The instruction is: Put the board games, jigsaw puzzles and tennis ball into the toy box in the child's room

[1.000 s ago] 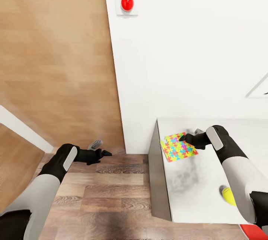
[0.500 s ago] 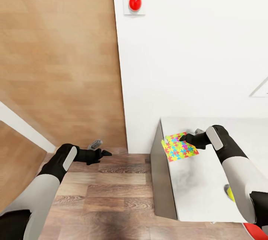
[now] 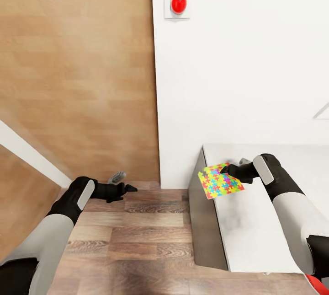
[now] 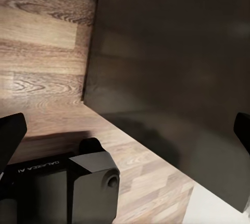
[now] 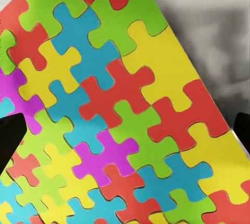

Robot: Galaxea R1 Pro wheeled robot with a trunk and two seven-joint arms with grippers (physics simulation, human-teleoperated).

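Right gripper (image 3: 222,169) clamped on thin flat multicoloured jigsaw square (image 3: 219,181), held over pale mottled bench (image 3: 256,222) corner at 4 o'clock; left gripper (image 3: 129,186) apart above wood-plank floor (image 3: 137,240).

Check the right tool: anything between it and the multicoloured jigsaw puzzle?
Nothing visible. In the head view the right tool sits at the multicoloured jigsaw puzzle, which overhangs the table end. In the right wrist view the puzzle spans the space between the finger tips, unobstructed. Grip cannot be confirmed.
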